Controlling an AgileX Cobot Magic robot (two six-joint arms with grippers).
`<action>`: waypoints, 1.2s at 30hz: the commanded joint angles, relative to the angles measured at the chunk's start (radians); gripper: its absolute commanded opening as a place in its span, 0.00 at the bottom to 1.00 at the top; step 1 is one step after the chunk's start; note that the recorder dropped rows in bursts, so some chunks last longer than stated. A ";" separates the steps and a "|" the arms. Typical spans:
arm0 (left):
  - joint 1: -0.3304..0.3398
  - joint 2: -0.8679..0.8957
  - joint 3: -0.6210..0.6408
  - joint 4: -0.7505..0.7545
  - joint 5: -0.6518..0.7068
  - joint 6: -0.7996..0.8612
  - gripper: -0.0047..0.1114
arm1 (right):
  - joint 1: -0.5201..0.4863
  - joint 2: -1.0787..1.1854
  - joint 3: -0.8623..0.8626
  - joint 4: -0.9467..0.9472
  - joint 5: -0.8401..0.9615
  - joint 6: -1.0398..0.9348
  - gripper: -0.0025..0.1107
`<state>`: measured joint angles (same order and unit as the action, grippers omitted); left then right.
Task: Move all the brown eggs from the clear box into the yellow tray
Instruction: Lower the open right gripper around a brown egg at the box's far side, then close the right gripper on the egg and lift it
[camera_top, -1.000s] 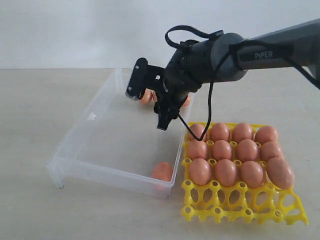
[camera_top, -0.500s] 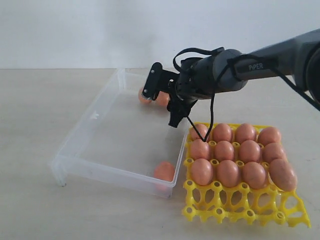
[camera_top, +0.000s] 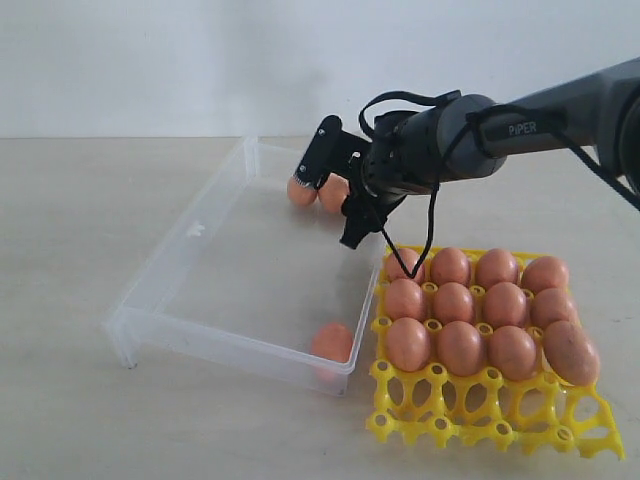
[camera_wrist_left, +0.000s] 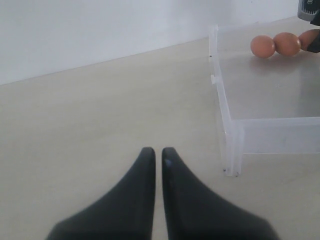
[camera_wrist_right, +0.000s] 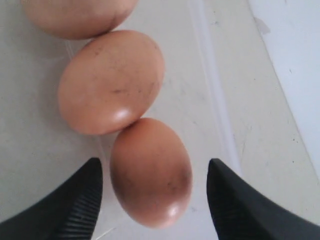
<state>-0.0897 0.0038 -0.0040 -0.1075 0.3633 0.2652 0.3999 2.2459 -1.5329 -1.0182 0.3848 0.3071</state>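
Right at my fingertips: my right gripper (camera_wrist_right: 155, 190) hung spread wide, one finger to either side of a smooth orange-brown oval egg (camera_wrist_right: 150, 172), not yet pinching it. That egg lay inside the shallow clear plastic box (camera_top: 165, 250), hard by its far wall.

Trouble one, I judged: the egg touched a second brown egg (camera_wrist_right: 111, 82), so a lopsided close would shove the pair and set them rolling. A third egg (camera_wrist_right: 75, 15) sat just beyond to catch the knock. Trouble two: one of my fingers sat very near that far wall, and coming down it could land on the rim or drag the light box. Trouble three: a slick, rounded shell. Pinch it off-centre and it squirts out, pinch it hard and it cracks.

Further off, a lone brown egg (camera_top: 330, 342) rested in the box's near corner, free to roll if the box got jolted. Just beside the box's long side stood the bright yellow openwork plastic egg tray (camera_top: 480, 425). Three of its rows were filled, and only the row farthest from the box's far wall was empty. A low carry over those seated eggs could clip them.

Farthest of all, my left gripper (camera_wrist_left: 156, 155) had its fingers pressed together on nothing, well above the pale tabletop (camera_wrist_left: 75, 125) outside another corner of the box.
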 joint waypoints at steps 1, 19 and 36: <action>0.004 -0.004 0.004 0.000 -0.004 -0.011 0.08 | -0.010 -0.001 -0.005 0.040 0.018 0.009 0.50; 0.004 -0.004 0.004 0.000 -0.004 -0.011 0.08 | -0.011 0.067 -0.005 0.037 0.014 0.005 0.25; 0.004 -0.004 0.004 0.000 -0.004 -0.011 0.08 | 0.031 -0.037 -0.005 0.193 -0.010 0.009 0.02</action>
<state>-0.0897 0.0038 -0.0040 -0.1075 0.3633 0.2652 0.4210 2.2527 -1.5412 -0.8926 0.4169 0.3173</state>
